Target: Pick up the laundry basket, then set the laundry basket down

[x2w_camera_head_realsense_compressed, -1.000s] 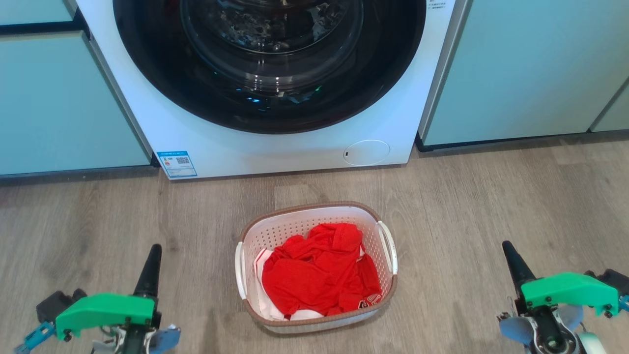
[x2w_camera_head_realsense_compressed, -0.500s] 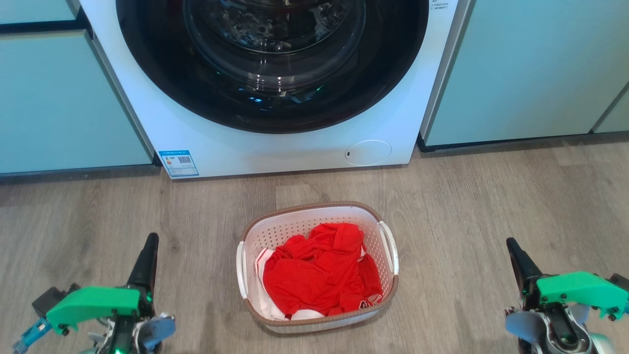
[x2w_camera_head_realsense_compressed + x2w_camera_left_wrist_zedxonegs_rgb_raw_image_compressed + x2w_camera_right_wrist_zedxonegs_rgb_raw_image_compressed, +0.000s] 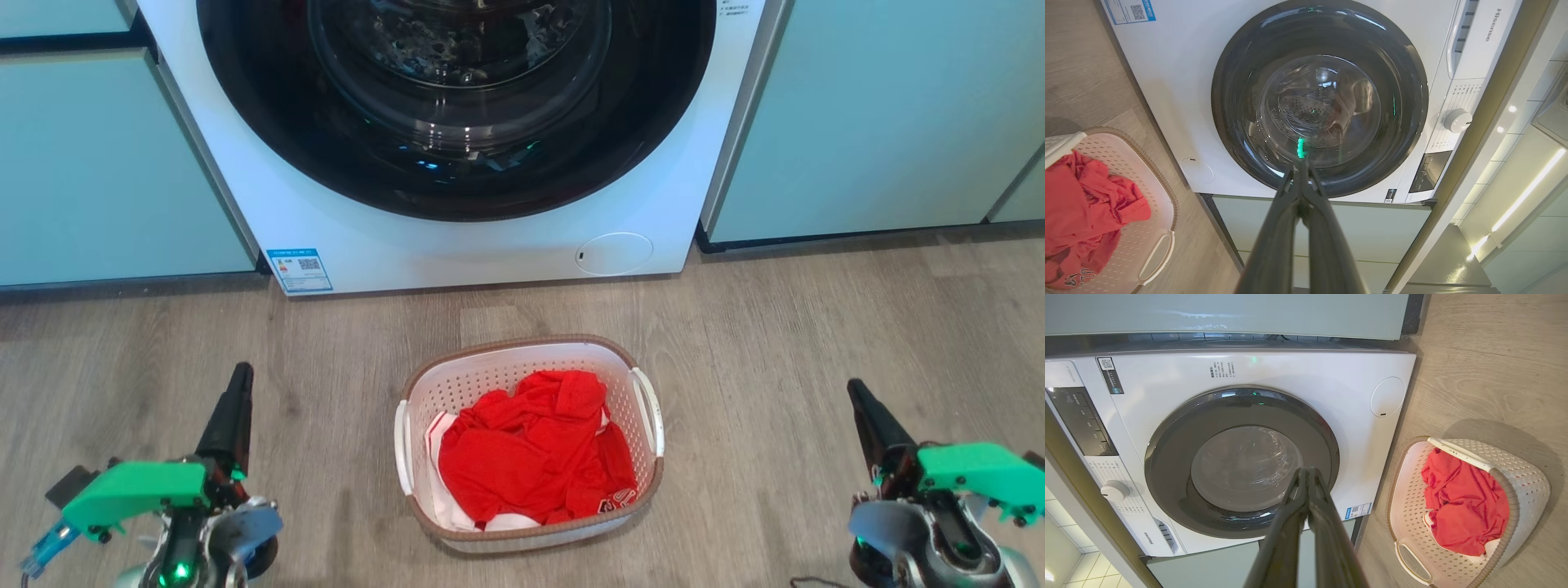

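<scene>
Green wrist covers (image 3: 135, 490), dark tapered fingers (image 3: 229, 412)

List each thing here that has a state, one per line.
laundry basket, upright on floor, loaded, ungrasped
red garment, crumpled inside laundry basket
washer door, shut
left pincer, shut, empty
right pincer, shut, empty

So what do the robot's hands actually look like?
Each is a pair of long, dark, tapering fingers, like a slim beak: the left gripper and the right gripper. Behind each sits a bright green cover, over rounded silver-grey wrist parts. The left one has a small blue connector and a green light.
</scene>
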Motion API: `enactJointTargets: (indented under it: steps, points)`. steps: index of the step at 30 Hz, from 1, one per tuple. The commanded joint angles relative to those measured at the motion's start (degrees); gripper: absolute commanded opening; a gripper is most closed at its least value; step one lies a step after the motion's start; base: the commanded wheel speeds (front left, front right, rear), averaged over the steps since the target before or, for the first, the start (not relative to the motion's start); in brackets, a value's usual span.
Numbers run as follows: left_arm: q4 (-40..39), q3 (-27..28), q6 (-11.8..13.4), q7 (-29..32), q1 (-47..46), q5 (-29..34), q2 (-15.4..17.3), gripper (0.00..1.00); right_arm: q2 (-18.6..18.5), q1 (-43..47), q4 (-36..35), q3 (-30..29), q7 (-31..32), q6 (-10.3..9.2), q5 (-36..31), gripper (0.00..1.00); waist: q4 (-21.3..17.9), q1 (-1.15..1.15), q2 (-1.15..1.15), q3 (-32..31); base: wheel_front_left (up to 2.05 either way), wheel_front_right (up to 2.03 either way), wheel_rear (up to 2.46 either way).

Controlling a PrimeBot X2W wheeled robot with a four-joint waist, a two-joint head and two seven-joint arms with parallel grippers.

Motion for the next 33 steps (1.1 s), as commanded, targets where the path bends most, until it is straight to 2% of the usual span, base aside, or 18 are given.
enactJointTargets:
  steps: [1,33]
  points:
    - [-1.7,2.3,-0.4,0.3,-3.2,-0.4,0.9,0.0,-0.7,-3.0,-2.4,0.8,0.3,-0.13,0.5,0.0,0.0,0.0,0.0,0.0,0.0,0.0,0.0]
    - [-1.7,2.8,-0.4,0.7,-3.2,0.1,0.5,0.0,-0.3,-3.0,-2.4,0.3,0.8,-0.13,0.0,0.0,0.0,0.0,0.0,0.0,0.0,0.0,0.0]
